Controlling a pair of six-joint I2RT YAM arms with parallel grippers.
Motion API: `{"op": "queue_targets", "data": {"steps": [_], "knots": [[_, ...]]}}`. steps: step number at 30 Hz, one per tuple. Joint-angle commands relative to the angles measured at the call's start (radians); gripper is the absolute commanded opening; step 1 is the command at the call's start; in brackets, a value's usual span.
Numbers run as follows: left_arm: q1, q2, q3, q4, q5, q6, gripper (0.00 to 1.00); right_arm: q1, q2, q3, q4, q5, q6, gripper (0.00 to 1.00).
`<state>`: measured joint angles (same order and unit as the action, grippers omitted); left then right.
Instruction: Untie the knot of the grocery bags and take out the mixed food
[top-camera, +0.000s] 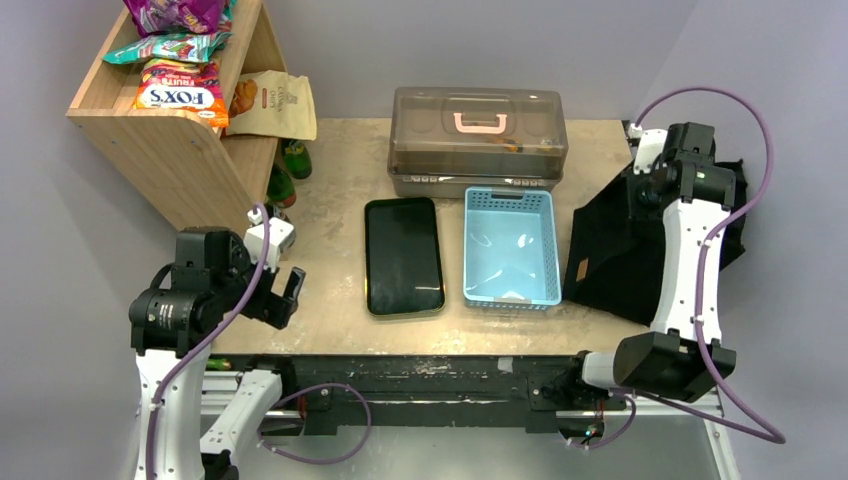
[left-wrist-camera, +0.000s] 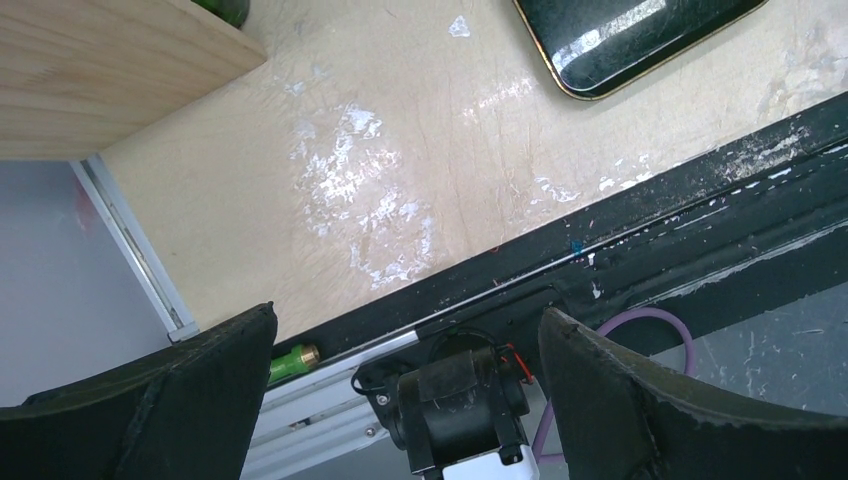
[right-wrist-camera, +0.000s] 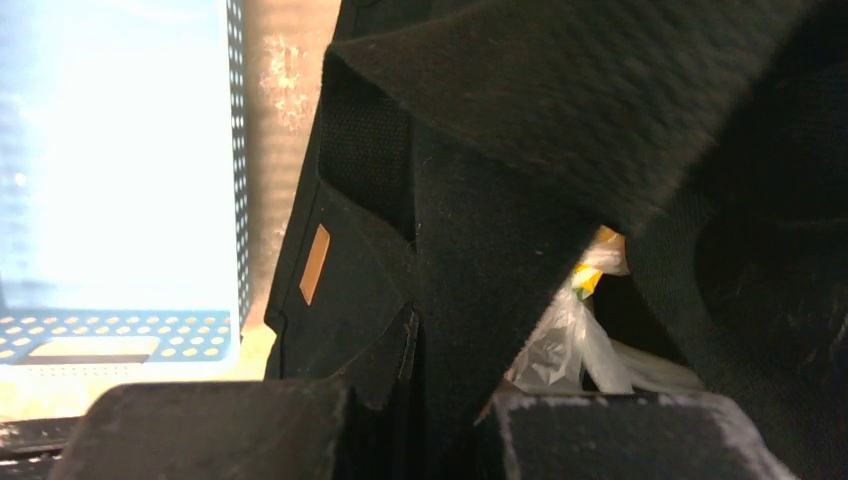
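Right gripper (right-wrist-camera: 440, 400): pinched on black fabric bag (right-wrist-camera: 480, 230) edge, far right; clear plastic bag (right-wrist-camera: 560, 345) showing inside. Left gripper (left-wrist-camera: 408, 315): spread wide, near left.

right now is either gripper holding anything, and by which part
The right gripper pinches the black fabric bag by a fold at its opening; left gripper is open and holds nothing.

Table (top-camera: 335, 165) — tray (top-camera: 404, 256), basket (top-camera: 510, 293), box (top-camera: 430, 150), black bag (top-camera: 610, 250) (shelf (top-camera: 160, 155) left).
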<state>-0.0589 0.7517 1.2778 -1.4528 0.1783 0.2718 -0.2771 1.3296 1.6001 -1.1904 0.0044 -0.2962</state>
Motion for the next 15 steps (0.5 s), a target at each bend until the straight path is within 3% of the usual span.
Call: {"op": "queue_targets", "data": {"steps": [1,6,15], "knots": [[0.007,-0.022,0.003,0.019,0.016,-0.006,1.0,0.0,-0.061,0.006,0.089,-0.001,-0.143,0.0],[0.007,-0.022,-0.006,0.02,0.017,-0.01,1.0,0.065,-0.065,-0.01,-0.022,-0.222,-0.1,0.0],[0.007,-0.031,-0.003,0.008,0.01,-0.016,1.0,0.212,-0.022,-0.041,0.081,-0.437,0.222,0.0]]}}
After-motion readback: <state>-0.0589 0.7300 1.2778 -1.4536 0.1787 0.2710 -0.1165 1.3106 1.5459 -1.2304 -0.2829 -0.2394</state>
